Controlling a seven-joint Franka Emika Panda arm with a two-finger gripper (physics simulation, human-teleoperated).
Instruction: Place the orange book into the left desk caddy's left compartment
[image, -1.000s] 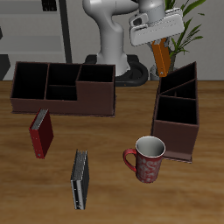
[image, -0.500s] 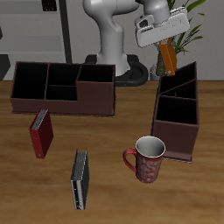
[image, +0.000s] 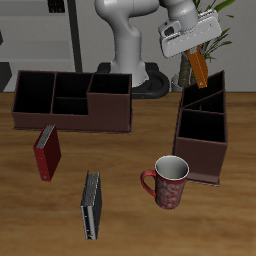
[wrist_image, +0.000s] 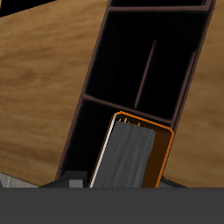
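My gripper (image: 190, 52) is shut on the orange book (image: 199, 68) and holds it tilted in the air above the far end of the left desk caddy (image: 201, 135). The book's lower end hangs just above the narrow left compartment (image: 204, 88). In the wrist view the orange book (wrist_image: 133, 150), with pale page edges, hangs over the caddy's dark compartments (wrist_image: 140, 70). My fingers are mostly hidden behind the book.
A second, wide maroon caddy (image: 72, 100) stands at the back. A red book (image: 47, 152) and a dark grey book (image: 91, 206) lie on the table. A patterned red mug (image: 169, 181) stands close in front of the left caddy.
My gripper has carried the orange book sideways and slightly down, from beside the caddy's far end to above its narrow slot. The book is more tilted.
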